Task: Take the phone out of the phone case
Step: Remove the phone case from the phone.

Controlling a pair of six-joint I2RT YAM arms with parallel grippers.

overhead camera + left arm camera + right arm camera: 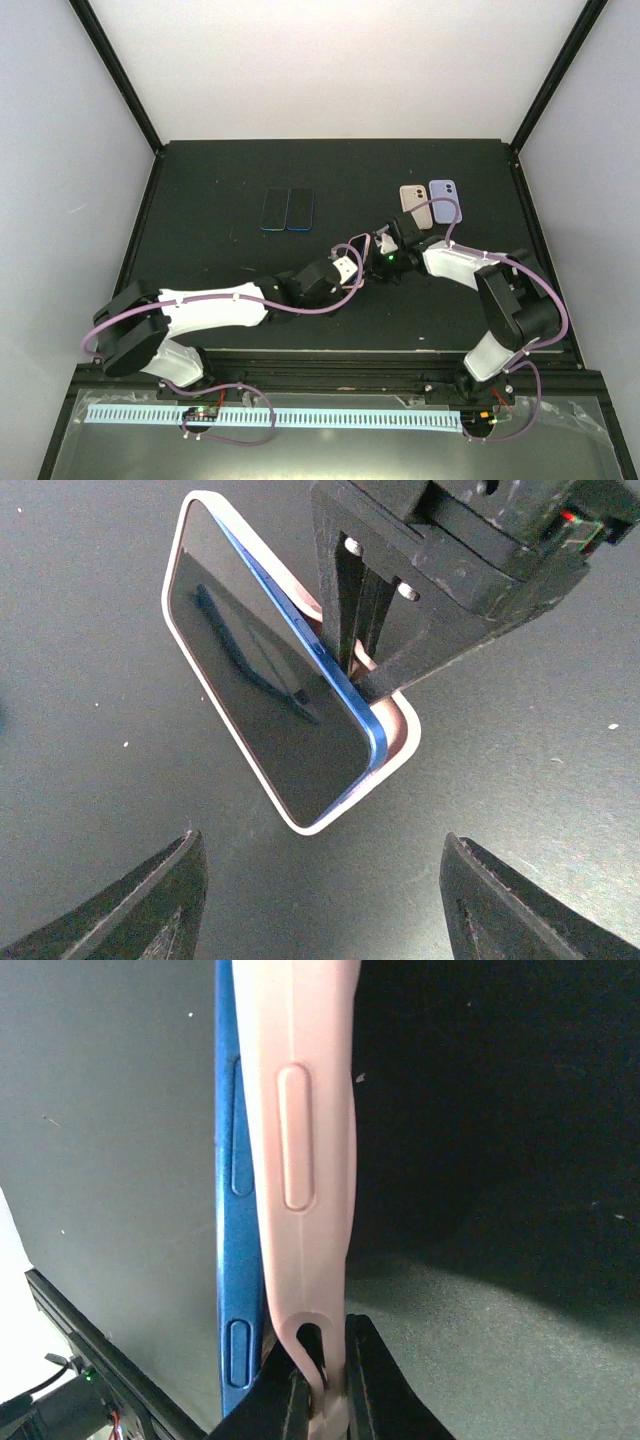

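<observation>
The pink phone case [404, 732] is being held up above the dark desk [90, 810] by the right hand [318, 1385]. That hand is being squeezed tight on a thin lip of the case. The blue phone [270, 695] is sitting inside the case, but along one long side its blue edge is being lifted out of the case's rim. The left hand [320, 865] is being held near the case without touching it. Its fingers are being kept wide apart, with nothing between them.

The case looks soft and rubbery, so it is probably being bent and stretched easily where it is being pinched. The phone is likely hard, stiff and smooth, so it may be slipping if it is being gripped on its glass. It also looks breakable, so care is being called for above the desk. The best place to be taking hold is judged to be the freed blue edge, across the phone's two long sides, while the case lip is being pulled the other way.
</observation>
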